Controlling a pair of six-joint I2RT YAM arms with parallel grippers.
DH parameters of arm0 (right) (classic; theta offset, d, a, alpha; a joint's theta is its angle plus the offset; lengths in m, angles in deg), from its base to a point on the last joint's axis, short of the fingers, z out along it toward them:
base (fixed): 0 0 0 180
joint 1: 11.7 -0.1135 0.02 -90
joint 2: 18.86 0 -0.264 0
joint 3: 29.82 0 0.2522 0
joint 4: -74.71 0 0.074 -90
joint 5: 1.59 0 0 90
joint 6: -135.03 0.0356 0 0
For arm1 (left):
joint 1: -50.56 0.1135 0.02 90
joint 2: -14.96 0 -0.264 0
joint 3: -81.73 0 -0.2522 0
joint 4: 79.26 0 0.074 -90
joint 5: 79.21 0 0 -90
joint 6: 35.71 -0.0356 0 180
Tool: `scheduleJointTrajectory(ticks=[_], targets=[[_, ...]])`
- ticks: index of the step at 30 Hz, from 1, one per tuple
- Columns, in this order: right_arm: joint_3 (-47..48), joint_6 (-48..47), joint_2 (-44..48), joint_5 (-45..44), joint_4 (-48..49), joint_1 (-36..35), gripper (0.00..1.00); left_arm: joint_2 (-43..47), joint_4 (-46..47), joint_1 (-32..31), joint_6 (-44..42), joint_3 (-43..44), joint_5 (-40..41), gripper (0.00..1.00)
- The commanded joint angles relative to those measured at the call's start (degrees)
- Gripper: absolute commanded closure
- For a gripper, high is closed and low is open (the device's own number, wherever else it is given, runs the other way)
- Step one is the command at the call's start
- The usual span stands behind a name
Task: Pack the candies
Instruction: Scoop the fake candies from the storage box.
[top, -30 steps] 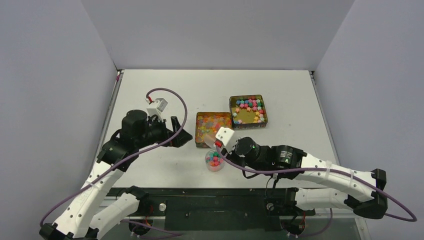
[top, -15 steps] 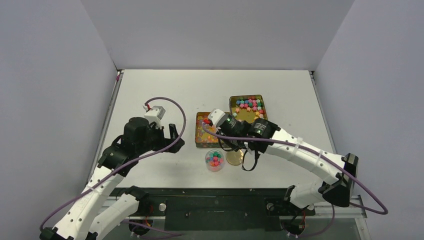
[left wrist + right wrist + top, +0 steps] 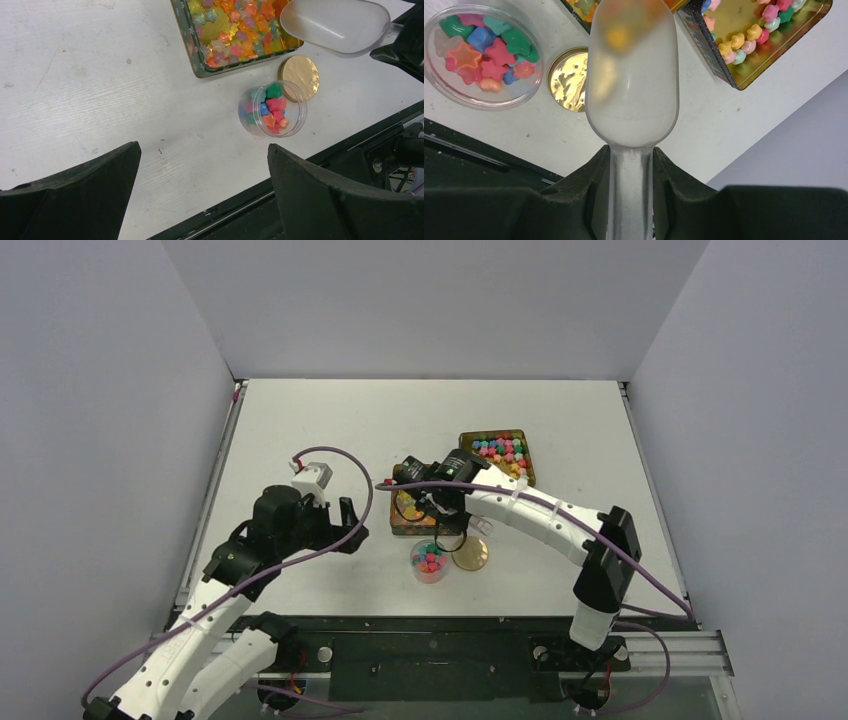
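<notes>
Right arm swung left; right claw clamping scoop above candies.

- Glossy, mostly orange candies: loose in a tin, ahead of the left jaws.
- Mixed star-shaped candies: piled in a jar, left of the right jaws.

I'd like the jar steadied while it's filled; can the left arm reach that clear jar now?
Probably yes: the left hand is open and empty, nothing stands between it and the jar, and the scoop hangs beyond it.
</notes>
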Motion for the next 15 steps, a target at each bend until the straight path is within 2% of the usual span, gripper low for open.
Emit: scheduleJointTrajectory(ticks=[1,8,15], targets=[[4.9,-0.2,-3.1,-2.9,-4.6,1.4,1.00,1.3,3.8,-0.2,-0.4,0.2,3.1,0.04],[8.4,-0.2,-8.4,-2.5,-6.5,3.4,1.00,2.4,1.8,-1.0,1.3,0.3,13.1,0.04],[12.2,-0.2,-12.7,-3.6,-7.9,4.7,1.00,3.0,1.3,-1.8,2.4,0.4,16.4,0.04]])
